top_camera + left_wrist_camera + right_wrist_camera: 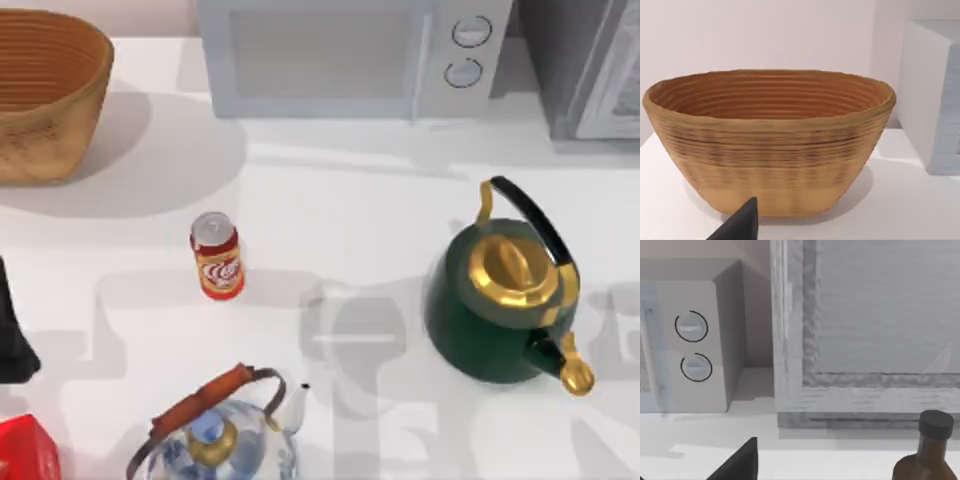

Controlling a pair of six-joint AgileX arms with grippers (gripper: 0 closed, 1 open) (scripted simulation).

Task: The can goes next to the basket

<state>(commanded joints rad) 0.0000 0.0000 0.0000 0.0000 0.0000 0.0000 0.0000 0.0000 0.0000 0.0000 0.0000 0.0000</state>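
Upright, can (pixel 217 256) apart from basket (pixel 45 95)

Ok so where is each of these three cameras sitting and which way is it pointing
Top view: above the table, looking down on the can, basket, microwave and green kettle; a dark piece of the left arm sits at its left edge.
Left wrist view: low, facing the basket; a dark fingertip shows.
Right wrist view: low, facing the microwave dials and a brown bottle; a dark fingertip shows.
Shared: top and left wrist see the basket; top and right wrist, the microwave.
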